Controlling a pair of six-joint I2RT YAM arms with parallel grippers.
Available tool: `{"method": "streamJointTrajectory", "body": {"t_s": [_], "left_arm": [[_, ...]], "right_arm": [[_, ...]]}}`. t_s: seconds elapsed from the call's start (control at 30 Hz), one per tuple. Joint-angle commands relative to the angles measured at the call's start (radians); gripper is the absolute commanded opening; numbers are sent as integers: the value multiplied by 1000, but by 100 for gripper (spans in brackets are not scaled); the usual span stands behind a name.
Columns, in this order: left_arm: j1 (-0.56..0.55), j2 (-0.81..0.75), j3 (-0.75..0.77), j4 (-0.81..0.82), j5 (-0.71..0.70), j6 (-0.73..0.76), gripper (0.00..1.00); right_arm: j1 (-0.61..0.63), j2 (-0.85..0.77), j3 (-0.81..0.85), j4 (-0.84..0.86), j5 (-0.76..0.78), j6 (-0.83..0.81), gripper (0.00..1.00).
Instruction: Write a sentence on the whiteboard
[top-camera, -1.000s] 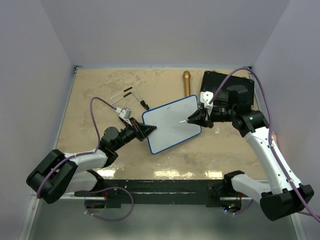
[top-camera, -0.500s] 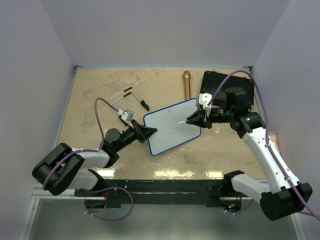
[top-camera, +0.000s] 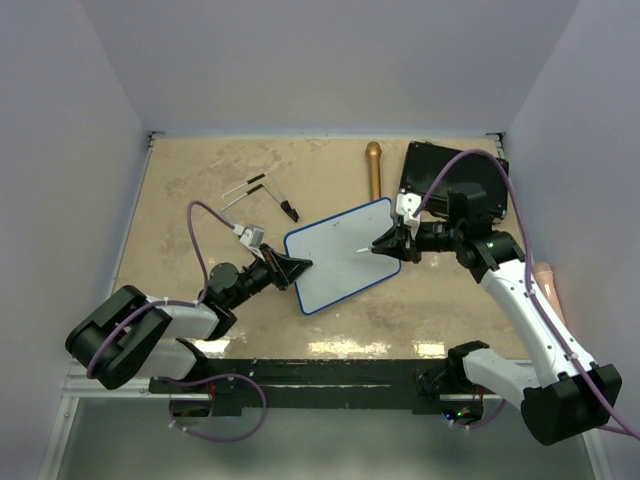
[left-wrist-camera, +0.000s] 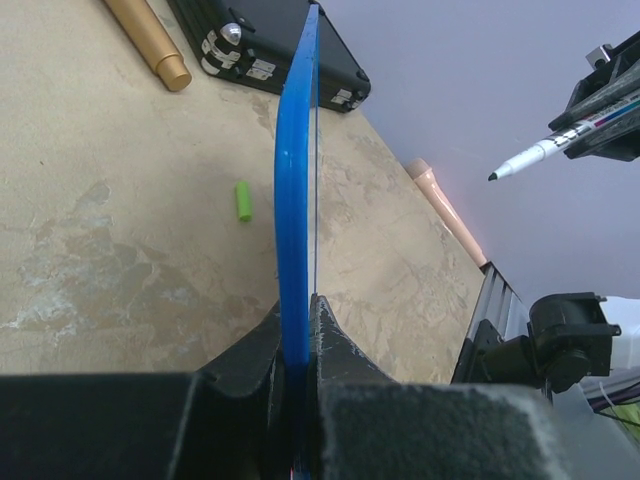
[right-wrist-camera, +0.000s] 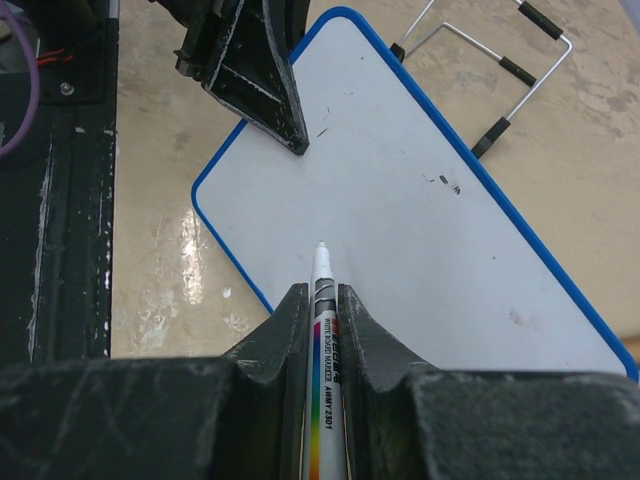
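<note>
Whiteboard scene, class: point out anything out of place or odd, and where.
A small green cap-like piece lies loose on the table, apart from the marker. The whiteboard carries a few stray dark specks.

At bottom centre the right gripper (right-wrist-camera: 322, 300) pinched a white marker (right-wrist-camera: 326, 372), tip pointing up over the whiteboard (right-wrist-camera: 420, 230); the left gripper (right-wrist-camera: 287, 132) clamped its upper-left edge.

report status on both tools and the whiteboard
Left tool shut on whiteboard edge. Right tool shut on marker, tip off the surface. No sentence yet, only faint specks. Nothing blocking.
</note>
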Motion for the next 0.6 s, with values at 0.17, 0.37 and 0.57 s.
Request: {"method": "streamJointTrajectory", "body": {"t_s": [0.17, 0.37, 0.57], "left_arm": [[-20, 12, -18, 201, -51, -18, 0], [-33, 15, -22, 214, -67, -30, 0], [-34, 15, -38, 250, -88, -55, 0]], "right_arm": [[6, -47, -56, 124, -20, 58, 0], [4, -49, -68, 136, -21, 61, 0], [6, -49, -75, 146, -28, 64, 0]]}}
